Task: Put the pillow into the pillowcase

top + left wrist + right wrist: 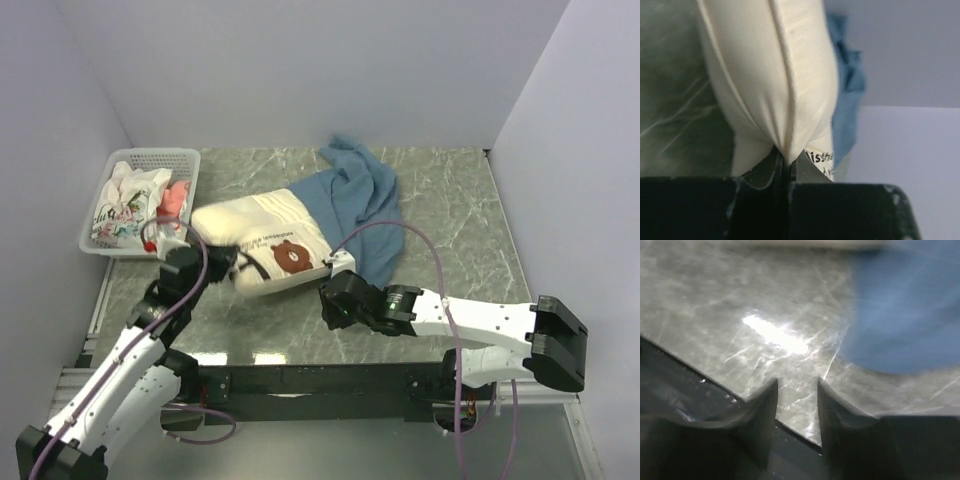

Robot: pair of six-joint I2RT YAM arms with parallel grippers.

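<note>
Table (pixel 450 200): grey-green marble-look top, smooth and polished, with a bright glare patch in the right wrist view. Pillow (pixel 262 232): cream cloth, matt, smooth, raised seams; bear print and black text lie flat, no sheen. Pillowcase (pixel 360 195), at 2 o'clock from the pillow: muted-blue cloth, matt, soft, wrinkled. Basket (pixel 160 158), at 10 o'clock on the table: white perforated plastic, slight gloss; holds white printed cloth (pixel 120 210) and pink cloth (pixel 175 197). Arm shells (pixel 490 320): white, smooth, semi-gloss. Right gripper (pixel 796 385): dark, matt fingers.
</note>
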